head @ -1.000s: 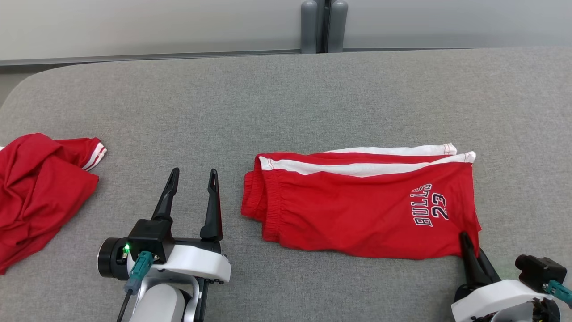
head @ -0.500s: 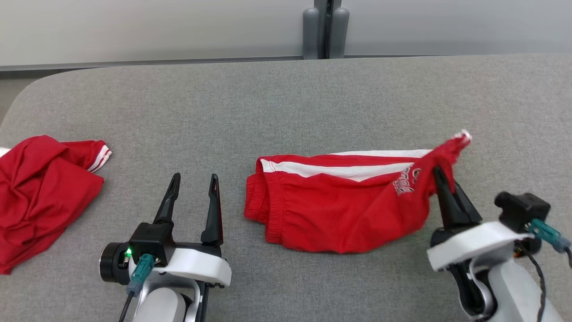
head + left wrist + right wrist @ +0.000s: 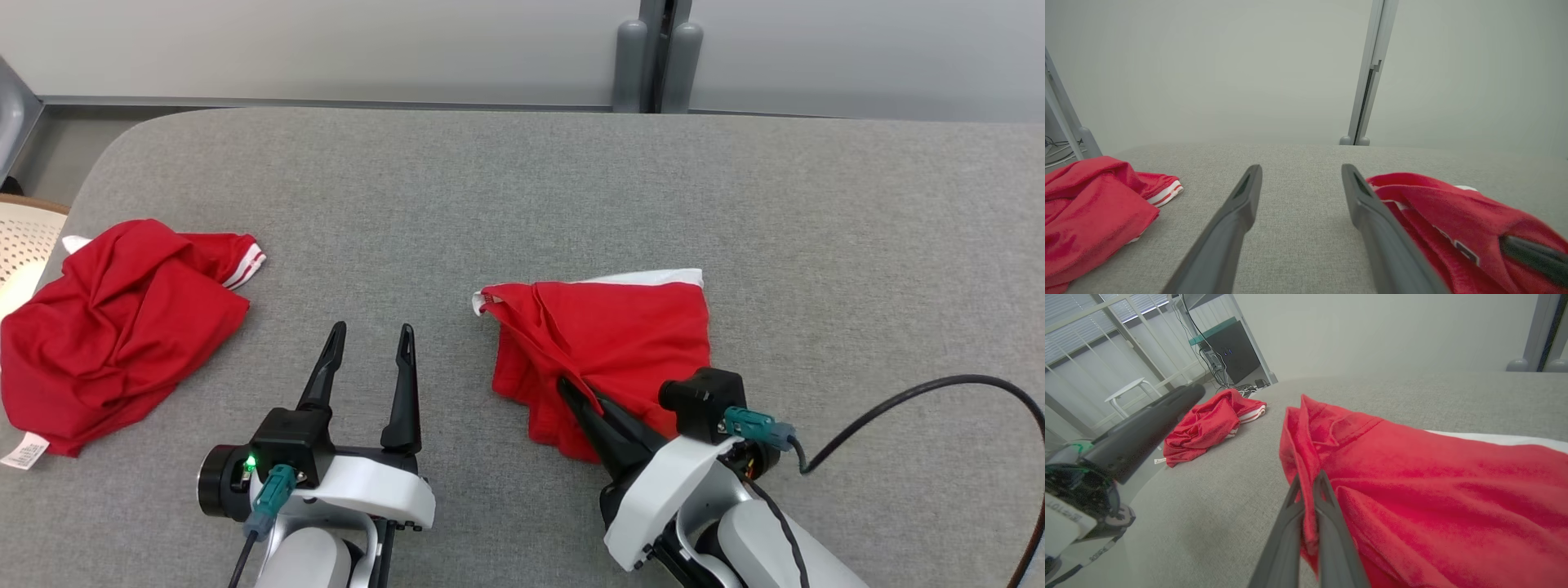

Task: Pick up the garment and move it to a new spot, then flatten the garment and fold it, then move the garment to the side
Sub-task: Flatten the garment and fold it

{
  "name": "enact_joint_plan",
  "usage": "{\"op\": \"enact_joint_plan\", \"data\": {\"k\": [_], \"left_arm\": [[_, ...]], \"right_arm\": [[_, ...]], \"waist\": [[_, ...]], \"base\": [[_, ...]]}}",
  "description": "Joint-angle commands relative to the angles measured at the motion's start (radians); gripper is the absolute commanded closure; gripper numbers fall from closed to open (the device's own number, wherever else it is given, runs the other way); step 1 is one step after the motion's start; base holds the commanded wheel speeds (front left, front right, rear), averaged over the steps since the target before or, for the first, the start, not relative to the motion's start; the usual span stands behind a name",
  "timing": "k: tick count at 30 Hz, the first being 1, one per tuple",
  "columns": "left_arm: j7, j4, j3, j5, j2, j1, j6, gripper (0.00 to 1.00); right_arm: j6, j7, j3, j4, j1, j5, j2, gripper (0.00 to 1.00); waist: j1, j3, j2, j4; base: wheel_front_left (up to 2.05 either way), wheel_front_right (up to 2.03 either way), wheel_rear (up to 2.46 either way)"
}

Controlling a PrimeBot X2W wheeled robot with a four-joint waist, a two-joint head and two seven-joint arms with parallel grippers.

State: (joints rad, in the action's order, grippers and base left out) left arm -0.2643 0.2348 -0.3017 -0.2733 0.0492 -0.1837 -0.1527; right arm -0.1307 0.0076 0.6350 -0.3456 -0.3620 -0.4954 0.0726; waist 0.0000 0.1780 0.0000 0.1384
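Jaws of the right gripper (image 3: 563,384) are pressing fully together on a raised fold of the red shorts (image 3: 620,335), and in the right wrist view the two dark fingers (image 3: 1327,522) are pinching that ridge of red cloth between them just below their tips. The shorts are lying right of centre on the grey padded table (image 3: 522,188), bunched and doubled over on themselves, with the white side stripe (image 3: 653,278) showing along their far edge and the gripped fold sitting at their near left side. The left gripper (image 3: 372,328) is hovering low over bare table just left of the shorts, its fingers standing wide apart and holding nothing; in the left wrist view its right finger (image 3: 1372,216) is sitting close beside the red cloth, though I cannot tell whether it is touching. A crumpled red shirt (image 3: 122,327) with a white-striped cuff is lying well apart at the table's left end, a small white label (image 3: 23,451) poking out at its near corner. A black cable (image 3: 939,392) is looping over the table from the right wrist toward the right edge. A grey post (image 3: 657,57) is standing beyond the far edge.
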Motion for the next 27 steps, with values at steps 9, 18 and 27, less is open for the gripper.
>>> {"op": "enact_joint_plan", "data": {"k": [9,18,27], "left_arm": [[0.000,-0.013,0.001,-0.011,0.003,-0.011,-0.022,0.00],[0.000,-0.016,0.014,0.006,0.004,0.000,-0.016,0.00],[0.000,-0.019,0.026,0.032,0.026,0.013,-0.006,0.00]], "right_arm": [[0.000,-0.067,0.058,-0.082,-0.026,-0.004,0.014,0.00],[0.000,-0.209,-0.015,0.061,0.017,-0.011,0.073,0.00],[0.000,-0.218,-0.372,0.137,0.152,0.076,0.119,0.00]], "waist": [[0.0000,0.013,0.0000,0.008],[0.0000,-0.005,0.0000,-0.029],[0.0000,-0.024,0.0000,-0.071]], "base": [[0.00,0.00,0.00],[0.00,0.00,0.00],[0.00,0.00,0.00]]}}
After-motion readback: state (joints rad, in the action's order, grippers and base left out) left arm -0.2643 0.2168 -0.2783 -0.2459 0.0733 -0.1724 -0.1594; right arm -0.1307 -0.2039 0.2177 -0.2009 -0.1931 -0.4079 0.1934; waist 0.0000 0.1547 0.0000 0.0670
